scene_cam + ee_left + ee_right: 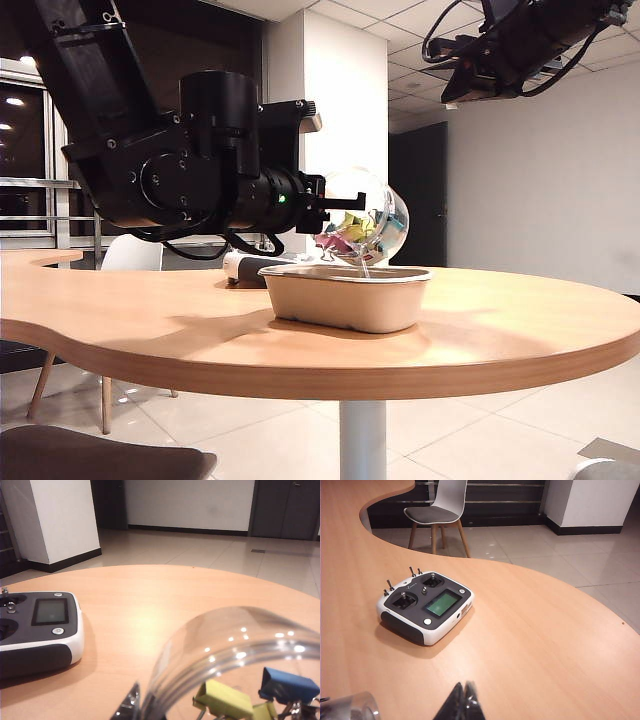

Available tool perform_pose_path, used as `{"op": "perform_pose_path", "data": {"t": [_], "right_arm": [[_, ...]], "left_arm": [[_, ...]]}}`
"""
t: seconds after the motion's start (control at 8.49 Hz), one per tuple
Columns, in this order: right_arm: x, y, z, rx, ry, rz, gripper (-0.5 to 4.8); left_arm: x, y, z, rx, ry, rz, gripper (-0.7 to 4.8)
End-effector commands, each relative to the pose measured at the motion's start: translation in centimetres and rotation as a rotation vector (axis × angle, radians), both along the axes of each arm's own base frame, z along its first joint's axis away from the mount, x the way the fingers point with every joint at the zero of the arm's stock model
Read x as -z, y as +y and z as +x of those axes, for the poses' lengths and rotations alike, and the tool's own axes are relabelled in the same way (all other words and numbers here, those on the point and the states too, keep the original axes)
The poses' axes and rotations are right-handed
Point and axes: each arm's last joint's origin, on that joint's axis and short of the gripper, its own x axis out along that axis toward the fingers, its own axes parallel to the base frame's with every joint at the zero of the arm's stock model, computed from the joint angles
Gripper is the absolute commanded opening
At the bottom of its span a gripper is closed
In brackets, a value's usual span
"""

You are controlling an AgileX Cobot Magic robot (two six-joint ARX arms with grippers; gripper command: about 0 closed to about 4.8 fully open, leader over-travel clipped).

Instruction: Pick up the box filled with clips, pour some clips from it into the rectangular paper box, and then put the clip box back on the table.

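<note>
The box filled with clips point(368, 213), a clear round tub, hangs tipped on its side over the rectangular paper box point(345, 297), a beige tray on the table point(520, 325). My left gripper point(338, 206) is shut on the tub from the left. Coloured clips point(348, 238) lie heaped at the tub's lower lip, just above the tray's rim. In the left wrist view the tub's clear rim point(225, 647) fills the near corner, with a yellow clip point(223, 700) and a blue clip point(288, 685) inside and one dark finger point(129, 708) beside it. My right gripper point(465, 694) is shut and holds nothing, high above the table.
A white-and-dark-grey remote controller point(426, 608) lies on the table behind the tray point(240, 268), close to the tub in the left wrist view point(37, 630). The right arm point(520, 40) hangs overhead at the upper right. A white chair point(439, 509) stands beyond the table's curved edge.
</note>
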Motion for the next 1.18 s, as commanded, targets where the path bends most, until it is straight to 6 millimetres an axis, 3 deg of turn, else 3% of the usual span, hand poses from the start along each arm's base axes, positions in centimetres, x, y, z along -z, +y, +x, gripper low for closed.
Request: {"op": "perform_pose_path", "data": {"t": [0.12,0.47,0.71,0.94,1.18], "right_arm": [[-0.4,0.0,-0.1,-0.014,-0.021,0.005,-0.01],[-0.4,0.1,-0.1,-0.015,-0.020,0.005,-0.01],[-0.4,0.0,-0.1,-0.015,-0.021,0.005,-0.01],[-0.4,0.1,-0.1,-0.022,-0.020,0.006,-0.01],[-0.4,0.1,-0.1,-0.022,-0.020,0.005,-0.01]], "left_arm": [[-1.7,0.1,-0.1,-0.015,-0.210,0.095,-0.06],[-3.1,0.3,-0.4,-0.051,-0.462,0.265,-0.06],[-2.9,0.1,-0.4,-0.022,-0.475,0.317,-0.06],[-2.1,-0.4,-0.4,0.055,-0.563,0.582,-0.06],[-1.8,-0.3,-0.4,0.064,-0.574,0.630,-0.06]]}}
